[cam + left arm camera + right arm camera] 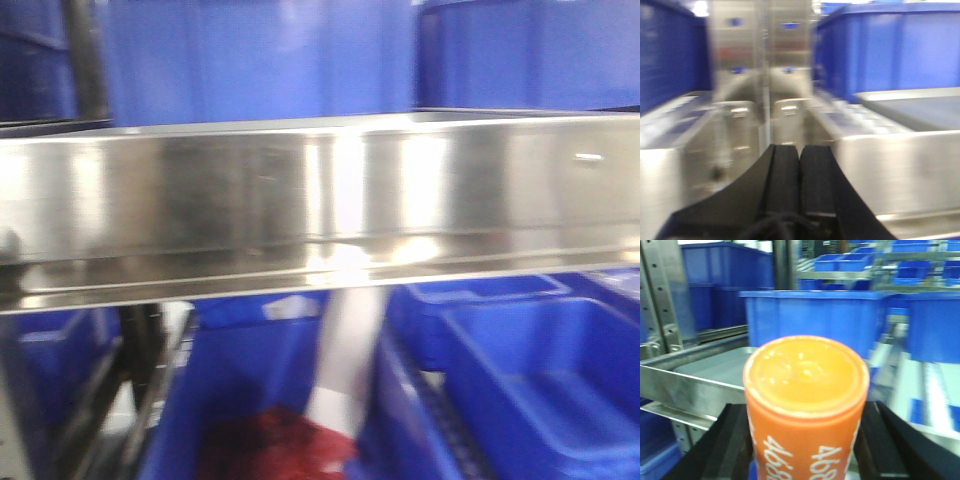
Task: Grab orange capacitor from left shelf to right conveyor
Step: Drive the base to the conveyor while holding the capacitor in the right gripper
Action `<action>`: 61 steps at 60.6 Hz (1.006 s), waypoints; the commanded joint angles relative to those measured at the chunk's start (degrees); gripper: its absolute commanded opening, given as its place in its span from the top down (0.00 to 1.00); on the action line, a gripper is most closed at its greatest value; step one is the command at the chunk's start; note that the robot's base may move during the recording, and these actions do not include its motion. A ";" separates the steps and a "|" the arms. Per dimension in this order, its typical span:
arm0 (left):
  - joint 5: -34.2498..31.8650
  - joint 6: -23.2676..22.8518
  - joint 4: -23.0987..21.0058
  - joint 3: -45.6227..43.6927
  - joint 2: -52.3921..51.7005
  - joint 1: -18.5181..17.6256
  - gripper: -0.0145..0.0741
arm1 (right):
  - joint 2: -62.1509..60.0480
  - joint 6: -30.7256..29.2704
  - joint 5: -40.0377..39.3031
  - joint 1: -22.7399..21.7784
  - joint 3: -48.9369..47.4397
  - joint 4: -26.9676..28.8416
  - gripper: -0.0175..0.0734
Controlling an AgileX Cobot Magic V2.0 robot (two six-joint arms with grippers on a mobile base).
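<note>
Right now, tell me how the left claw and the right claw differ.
The left claw is shut tight; the right claw is closed on an object. The left claw holds nothing; the right claw grips the orange capacitor. Both are black.

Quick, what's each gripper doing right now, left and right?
The left gripper is closed, with nothing between its pads.
The right gripper is closed on the orange capacitor.
</note>
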 commanded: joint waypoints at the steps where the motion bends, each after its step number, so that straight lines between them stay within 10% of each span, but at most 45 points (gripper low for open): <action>1: -5.03 0.00 -0.31 -0.34 0.58 -0.20 0.95 | 0.61 -0.11 -5.26 -0.07 -1.51 -0.11 0.75; 61: -5.03 0.00 -0.31 -0.34 0.58 -0.20 0.95 | 0.61 -0.11 -5.26 -0.07 -1.51 -0.11 0.75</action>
